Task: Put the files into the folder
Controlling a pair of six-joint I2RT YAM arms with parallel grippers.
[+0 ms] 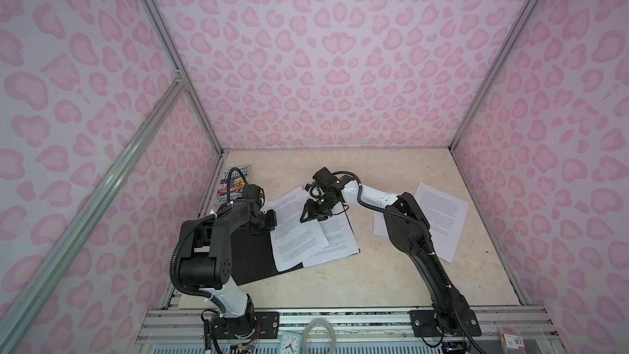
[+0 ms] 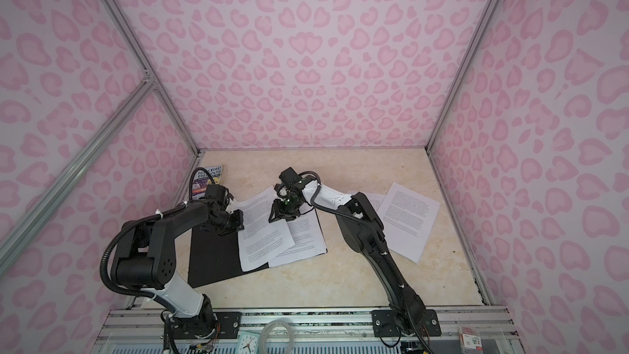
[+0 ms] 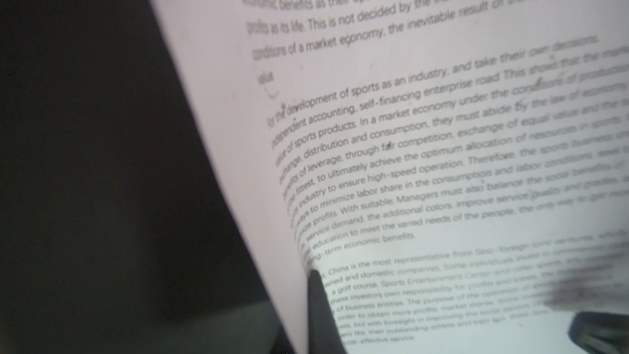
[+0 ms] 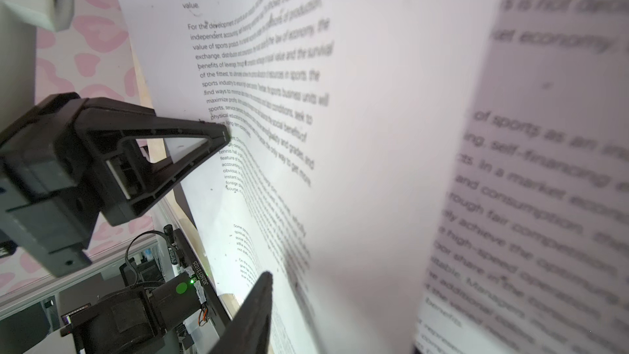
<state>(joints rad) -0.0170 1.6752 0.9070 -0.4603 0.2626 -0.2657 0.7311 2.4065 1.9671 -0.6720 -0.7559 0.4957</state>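
Walls [image 1: 340, 63]: pale lilac-white with pink leopard-style blotches; table [image 1: 374, 284]: cream, faintly marbled; folder [image 1: 258, 260]: black inner face showing; files [image 1: 292, 233]: white sheets, dense black text paragraphs; book [image 1: 226, 187]: multicoloured illustrated cover; arms [image 1: 422, 253]: black with white sections; frame profiles [image 1: 102, 195]: plain silver-grey.

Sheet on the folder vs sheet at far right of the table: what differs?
Support: the folder sheet lies on the open folder; the right sheet on the table.
Pose: the folder sheet's edge curls up; the right sheet is flat.
Grip: the left pincer pinches the folder sheet; nothing grips the right sheet.
Both: white, densely printed.
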